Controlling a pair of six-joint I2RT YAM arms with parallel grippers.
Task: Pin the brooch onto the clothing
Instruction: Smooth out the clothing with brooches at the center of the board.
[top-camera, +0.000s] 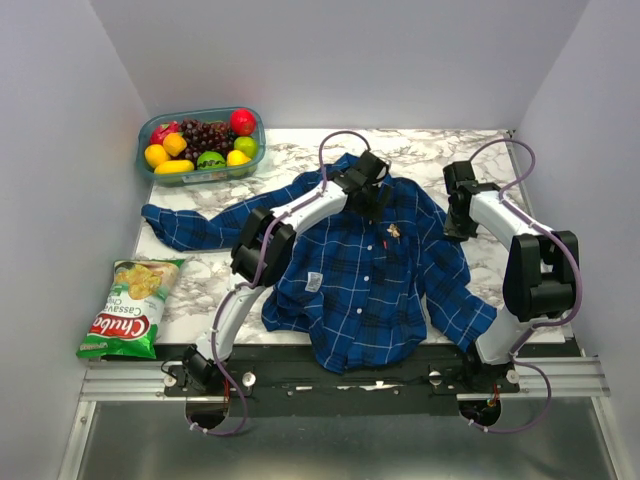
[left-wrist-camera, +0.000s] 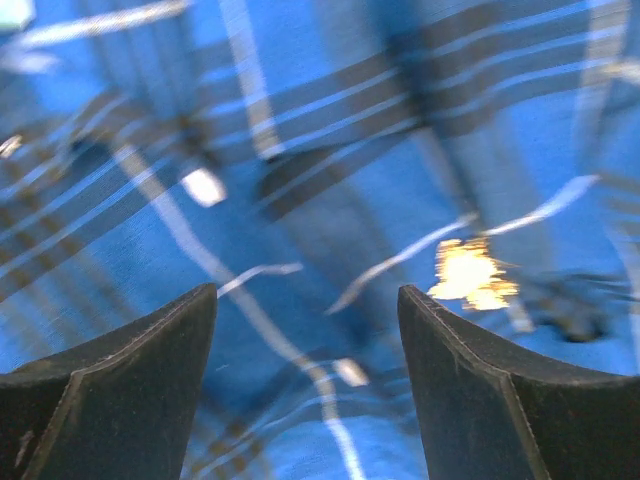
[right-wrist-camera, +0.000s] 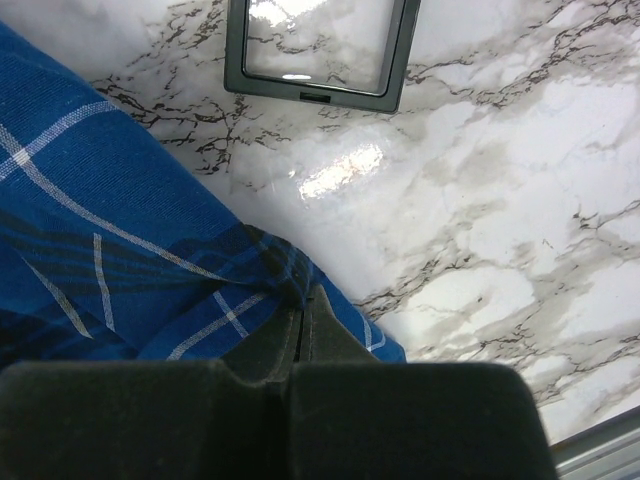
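The brooch sits on the chest of the clothing, just beside the button line and below the collar. In the left wrist view it is a blurred pale gold patch against the blue plaid. The shirt lies flat in the middle of the marble table, with its collar toward the far edge, its hem at the near edge and its sleeves spread to both sides.

The left gripper hangs over the chest beside the brooch, its fingers wide apart with nothing between them. The right gripper is closed at the shirt's right edge; I cannot tell whether cloth is pinched. A small black square case lies on bare marble just beyond it.

A tub of fruit stands at the far left corner. A chip bag overhangs the left edge.
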